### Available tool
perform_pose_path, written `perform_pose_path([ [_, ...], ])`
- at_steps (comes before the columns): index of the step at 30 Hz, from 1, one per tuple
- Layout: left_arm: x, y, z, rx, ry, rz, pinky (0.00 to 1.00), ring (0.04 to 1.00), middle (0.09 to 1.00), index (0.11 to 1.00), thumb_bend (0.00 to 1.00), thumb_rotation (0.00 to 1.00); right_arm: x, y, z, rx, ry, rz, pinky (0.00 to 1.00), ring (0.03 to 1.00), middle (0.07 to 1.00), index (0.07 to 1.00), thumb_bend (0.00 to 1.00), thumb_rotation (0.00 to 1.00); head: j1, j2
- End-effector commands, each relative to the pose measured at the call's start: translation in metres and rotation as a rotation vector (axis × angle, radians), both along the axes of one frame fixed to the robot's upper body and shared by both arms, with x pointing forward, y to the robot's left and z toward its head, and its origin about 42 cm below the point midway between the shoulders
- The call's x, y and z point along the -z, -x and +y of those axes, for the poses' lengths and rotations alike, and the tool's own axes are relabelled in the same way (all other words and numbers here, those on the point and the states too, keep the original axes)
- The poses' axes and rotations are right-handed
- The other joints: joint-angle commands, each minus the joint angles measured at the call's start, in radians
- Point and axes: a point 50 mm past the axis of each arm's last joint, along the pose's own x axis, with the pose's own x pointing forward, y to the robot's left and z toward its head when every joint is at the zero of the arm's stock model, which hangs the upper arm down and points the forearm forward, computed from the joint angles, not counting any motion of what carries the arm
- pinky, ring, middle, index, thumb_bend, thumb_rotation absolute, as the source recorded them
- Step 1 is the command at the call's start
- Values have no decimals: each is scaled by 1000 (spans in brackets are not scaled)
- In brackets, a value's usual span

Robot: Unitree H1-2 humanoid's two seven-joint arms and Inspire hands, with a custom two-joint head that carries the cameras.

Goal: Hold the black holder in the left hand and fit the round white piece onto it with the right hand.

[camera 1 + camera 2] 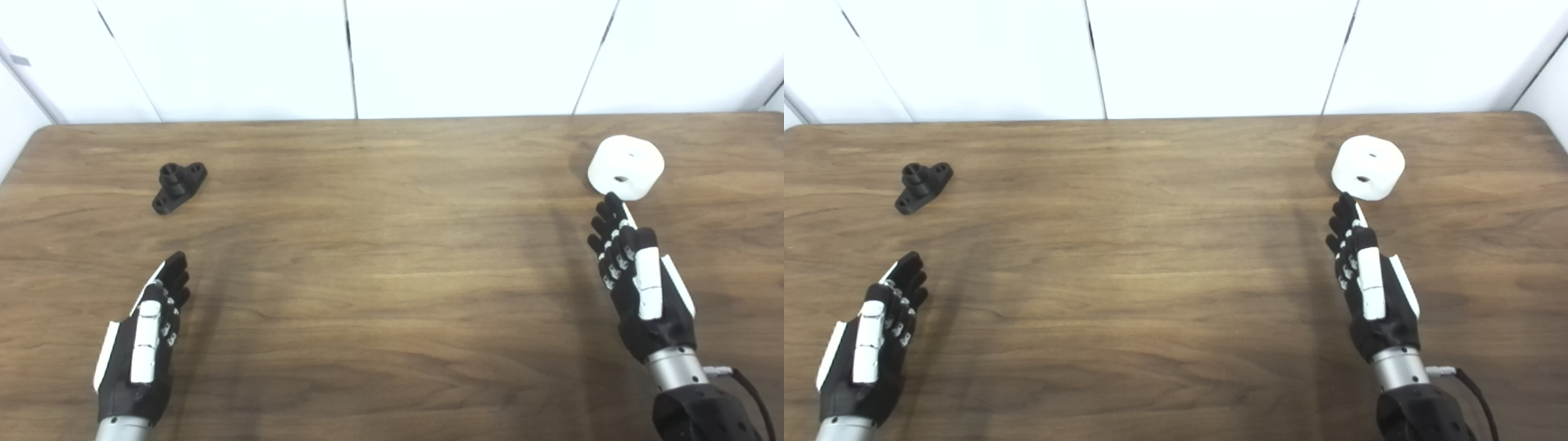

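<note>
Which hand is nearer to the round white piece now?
Right. The right hand has its fingertips just below the round white piece, almost reaching it. The left hand is far across the table, below the black holder.

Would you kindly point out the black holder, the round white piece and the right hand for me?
black holder [178, 186]: left eye view, on its raised central post.
round white piece [626, 165]: left eye view, on its flat top face.
right hand [1370, 288]: right eye view, on the back of the hand.
</note>
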Motion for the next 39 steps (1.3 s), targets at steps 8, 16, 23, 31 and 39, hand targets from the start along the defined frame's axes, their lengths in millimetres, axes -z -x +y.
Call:
perform_pose_path([
  [8, -9, -2, 1, 7, -20, -37, 1000, 987, 966, 920, 528, 895, 10, 35, -8, 10, 21, 37, 1000, 1000, 1000, 1000, 588, 1000, -3, 4],
  [16, -10, -1, 0, 7, -28, -37, 994, 979, 959, 913, 545, 890, 8, 35, -9, 6, 30, 42, 1000, 1000, 1000, 1000, 598, 1000, 16, 7],
  [23, -9, -1, -7, 9, -34, -36, 975, 972, 955, 913, 527, 902, 10, 35, -15, 3, 42, 43, 1000, 1000, 1000, 1000, 607, 1000, 85, -21],
  [31, 0, 3, -18, 15, -50, -21, 992, 980, 963, 911, 523, 904, 19, 38, -26, 2, 47, 46, 1000, 1000, 1000, 1000, 579, 1000, 196, -83],
  [39, 10, 3, -33, 11, -68, -12, 985, 979, 968, 922, 466, 924, 30, 36, -38, -5, 50, 39, 1000, 1000, 1000, 1000, 583, 1000, 299, -155],
])
